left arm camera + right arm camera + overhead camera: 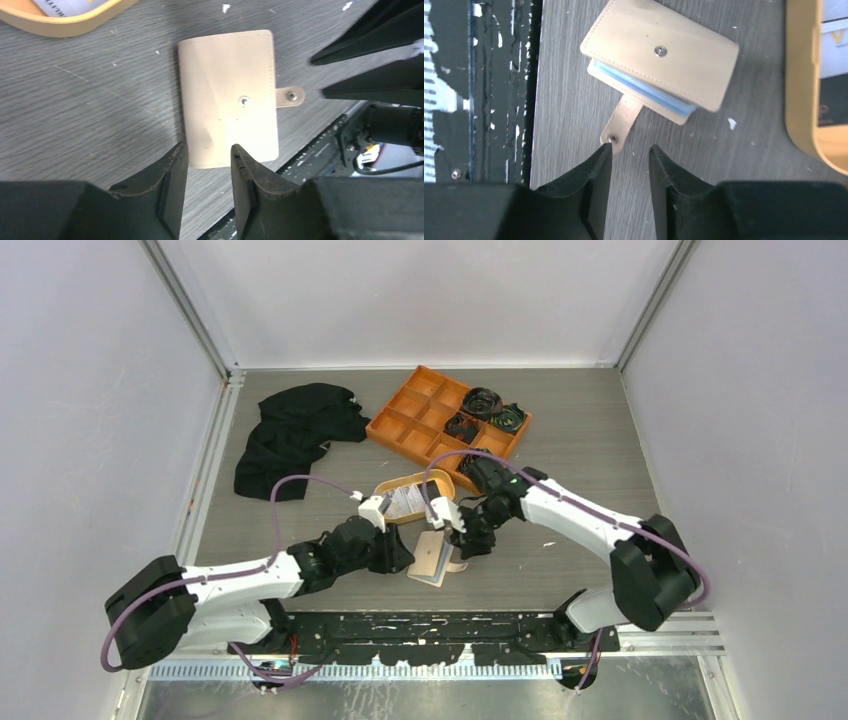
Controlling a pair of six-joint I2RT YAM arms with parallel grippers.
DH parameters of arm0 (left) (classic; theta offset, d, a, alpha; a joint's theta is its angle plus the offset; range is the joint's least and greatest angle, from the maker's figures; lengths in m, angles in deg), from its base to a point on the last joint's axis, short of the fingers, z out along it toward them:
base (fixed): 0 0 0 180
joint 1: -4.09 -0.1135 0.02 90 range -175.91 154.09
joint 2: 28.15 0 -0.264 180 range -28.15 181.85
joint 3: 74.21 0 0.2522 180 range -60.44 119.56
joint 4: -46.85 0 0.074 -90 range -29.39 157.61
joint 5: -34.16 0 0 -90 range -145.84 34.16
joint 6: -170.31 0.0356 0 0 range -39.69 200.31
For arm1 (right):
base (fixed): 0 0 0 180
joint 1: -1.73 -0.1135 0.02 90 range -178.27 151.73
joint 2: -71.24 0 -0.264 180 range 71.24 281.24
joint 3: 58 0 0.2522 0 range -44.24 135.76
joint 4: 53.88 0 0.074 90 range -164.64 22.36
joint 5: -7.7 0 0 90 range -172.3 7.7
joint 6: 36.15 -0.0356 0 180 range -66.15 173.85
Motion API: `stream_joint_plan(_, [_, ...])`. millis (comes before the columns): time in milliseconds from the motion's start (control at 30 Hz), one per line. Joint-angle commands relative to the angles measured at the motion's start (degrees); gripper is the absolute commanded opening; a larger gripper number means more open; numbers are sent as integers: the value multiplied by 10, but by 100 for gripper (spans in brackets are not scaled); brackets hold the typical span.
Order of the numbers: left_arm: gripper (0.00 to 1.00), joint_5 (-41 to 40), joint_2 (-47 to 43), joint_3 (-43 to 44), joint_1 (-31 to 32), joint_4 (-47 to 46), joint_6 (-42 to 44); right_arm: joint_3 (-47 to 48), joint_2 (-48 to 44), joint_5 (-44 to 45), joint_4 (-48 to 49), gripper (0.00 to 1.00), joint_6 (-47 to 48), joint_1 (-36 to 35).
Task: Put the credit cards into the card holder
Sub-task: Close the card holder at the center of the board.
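Grey wood-grain laminate covers your bench (pixel 600 440), flecked with small white chips. The card holder (pixel 433 558) lies flat on it between your two claws, just on the near side of the oval dish (pixel 398 481). It is a matte beige, leather-like rectangle with stitched edges and a metal stud (pixel 244 101) on the cover. It is folded over, and its rounded snap tab (pixel 621 122) sticks out unfastened.

A light blue layer (pixel 644 90) shows between the covers, but you cannot tell whether it is card or lining.

Your left claw (pixel 209 150) has its dark fingers apart, gripping nothing, with the tips over the holder's short edge. Your right claw (pixel 630 150) is likewise parted and holds nothing, one tip at the tab's end.

The credit cards (pixel 408 502) in view, white with dark print, rest in the smooth-rimmed dish. Farther back sit a ribbed orange divided tray (pixel 400 425) and a crumpled black cloth (pixel 290 435).
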Motion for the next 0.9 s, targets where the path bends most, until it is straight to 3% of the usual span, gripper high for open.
stream_joint_plan(0, [38, 0, 24, 32, -8, 10, 35, 16, -57, -76, -104, 46, 90, 34])
stream_joint_plan(100, [39, 18, 49, 37, -8, -11, 37, -18, -76, -88, -146, 66, 210, 40])
stream_joint_plan(200, [39, 24, 67, 39, -8, -26, 36, -42, -75, -91, -126, 70, 231, 37])
stream_joint_plan(633, [39, 56, 97, 31, -8, -53, 25, -58, -17, 53, 33, 48, 135, -46])
stream_joint_plan(733, [39, 60, 104, 32, -8, -57, 23, -52, -9, 73, 28, 38, 141, -55])
stream_joint_plan(867, [39, 69, 108, 31, -8, -66, 18, -42, -20, 108, 22, 14, 146, -57])
